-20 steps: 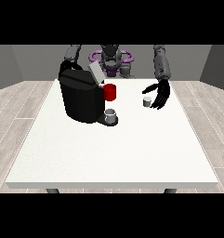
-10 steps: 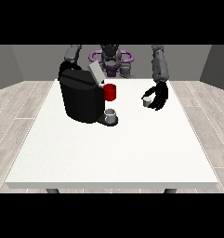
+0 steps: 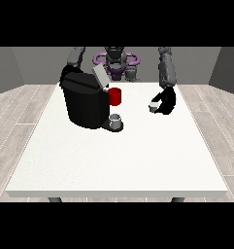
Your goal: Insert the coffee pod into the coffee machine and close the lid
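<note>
A white table [image 3: 118,160] fills the middle of the view, with the robot standing at its far edge. On the far left part of the table stands a black coffee machine [image 3: 84,99], its grey lid [image 3: 100,76] tilted up and open. Behind the machine an arm reaches down, but the hand at the view's left is hidden, so its state cannot be told. Just right of the machine's top sits a red cup [image 3: 115,96]. Below it, on the machine's near base, stands a small grey cup [image 3: 115,119]. Well to the right, on the far right part of the table, the hand at the view's right [image 3: 165,102] is curled round the coffee pod [image 3: 153,107], a small pale cylinder to the view's left of the hand, low over the table.
</note>
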You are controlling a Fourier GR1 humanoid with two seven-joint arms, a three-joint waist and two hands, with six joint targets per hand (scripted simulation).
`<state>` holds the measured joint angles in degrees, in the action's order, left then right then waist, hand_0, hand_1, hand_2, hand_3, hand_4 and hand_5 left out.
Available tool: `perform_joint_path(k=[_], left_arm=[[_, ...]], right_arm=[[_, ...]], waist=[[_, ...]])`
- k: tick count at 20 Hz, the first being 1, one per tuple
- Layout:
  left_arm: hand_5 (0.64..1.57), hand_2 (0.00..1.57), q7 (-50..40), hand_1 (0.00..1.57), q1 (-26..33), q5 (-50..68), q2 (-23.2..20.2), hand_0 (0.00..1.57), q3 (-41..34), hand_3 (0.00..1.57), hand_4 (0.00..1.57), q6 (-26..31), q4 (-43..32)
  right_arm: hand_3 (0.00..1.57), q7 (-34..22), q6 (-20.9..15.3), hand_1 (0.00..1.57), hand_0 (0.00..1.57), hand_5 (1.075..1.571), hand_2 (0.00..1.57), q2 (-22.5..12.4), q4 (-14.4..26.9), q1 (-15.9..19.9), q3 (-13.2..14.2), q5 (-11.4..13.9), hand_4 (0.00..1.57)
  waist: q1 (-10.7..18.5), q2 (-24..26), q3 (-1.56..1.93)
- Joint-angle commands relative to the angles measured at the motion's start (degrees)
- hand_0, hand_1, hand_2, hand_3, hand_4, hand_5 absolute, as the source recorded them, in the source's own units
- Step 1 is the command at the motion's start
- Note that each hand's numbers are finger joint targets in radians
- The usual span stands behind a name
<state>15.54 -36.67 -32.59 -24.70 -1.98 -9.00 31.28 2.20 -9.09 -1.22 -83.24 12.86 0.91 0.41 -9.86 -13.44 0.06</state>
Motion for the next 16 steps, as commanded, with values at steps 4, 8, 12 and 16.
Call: perform_joint_path(k=[4, 8, 12, 16], left_arm=[[1.571, 1.43, 4.93, 1.32, -1.21, -0.92, 0.08, 1.32, -0.08, 1.41, 0.55, 1.09, -0.37], [1.571, 1.45, 5.36, 1.45, -4.48, -0.57, 1.67, 1.45, 0.76, 1.39, 0.62, 4.08, 2.00], [1.571, 1.38, 1.22, 1.32, -8.50, -1.16, 0.79, 1.32, 1.50, 1.35, 0.58, 9.42, 4.12], [1.571, 1.33, 0.34, 1.26, -13.23, -1.03, -0.26, 1.26, 1.58, 1.29, 0.54, 13.60, 6.29]], right_arm=[[0.00, 0.65, 1.88, 0.00, 0.00, 1.571, 0.00, -2.22, 2.34, 0.83, 3.46, -2.50, 0.49], [0.00, -1.54, 0.78, 0.00, 0.00, 1.571, 0.00, -0.74, 2.61, -0.40, 1.60, -1.40, 0.40], [0.00, 5.35, 0.78, 0.00, 0.00, 1.571, 0.00, 0.78, 8.49, -2.13, 2.20, -1.37, 0.43], [0.00, 3.14, -0.37, 0.00, 0.00, 1.571, 0.00, 1.09, 10.85, 0.97, 2.54, -1.20, 0.50]], waist=[[1.43, 0.39, -0.06], [0.69, 4.08, -0.05], [1.66, 5.10, -0.03], [2.68, 5.48, -0.03]])
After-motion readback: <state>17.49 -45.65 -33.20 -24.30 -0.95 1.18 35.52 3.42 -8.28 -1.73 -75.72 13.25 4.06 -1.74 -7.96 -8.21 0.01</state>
